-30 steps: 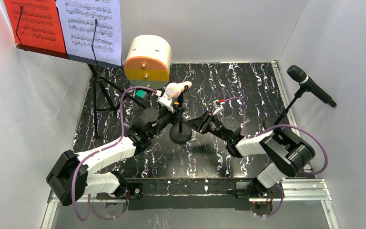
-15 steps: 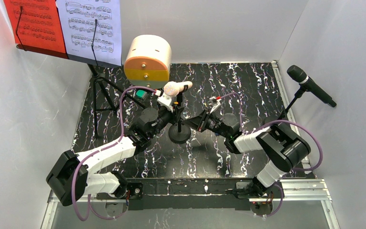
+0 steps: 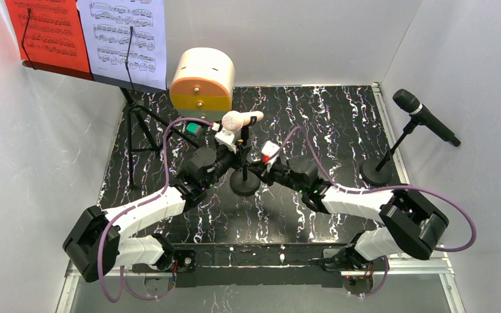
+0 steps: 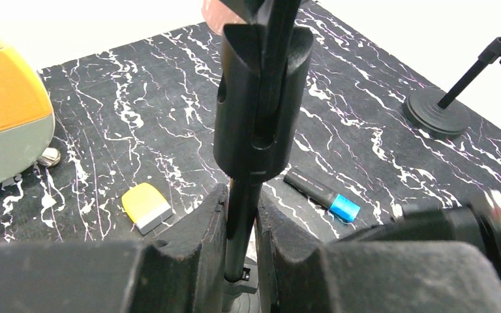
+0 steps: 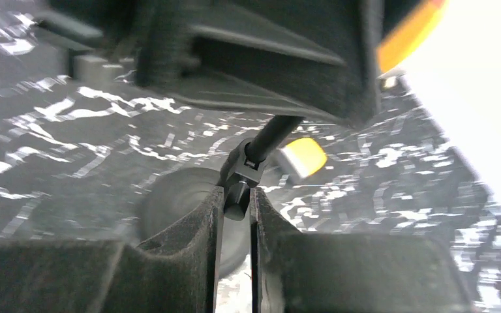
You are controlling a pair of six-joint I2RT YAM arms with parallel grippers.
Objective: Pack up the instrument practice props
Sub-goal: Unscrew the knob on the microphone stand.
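Note:
A cream microphone [image 3: 238,120] sits in the clip [image 4: 261,98] of a black round-based mic holder [image 3: 244,184] at the table's middle. My left gripper [image 3: 240,151] is shut on the holder's upright pole [image 4: 241,215]. My right gripper [image 3: 256,171] reaches in from the right, low on the same holder. Its fingers [image 5: 212,225] are closed on the small knob [image 5: 236,203] at the pole's foot, above the round base [image 5: 176,195]. A black microphone [image 3: 424,117] stands on a second holder [image 3: 377,173] at the right. The black music rack [image 3: 134,124] with red [image 3: 45,29] and white [image 3: 127,36] pages stands back left.
A cream and orange box [image 3: 202,79] stands at the back centre, with a green object [image 3: 192,129] in front of it. A yellow scraper [image 4: 147,207] and a black marker with a blue cap [image 4: 319,192] lie on the black marbled mat [image 3: 339,117]. White walls close three sides.
My right gripper has turned and moved slightly left, from beside the pole to the foot of the cream microphone's holder. The left gripper has kept its hold on the pole.

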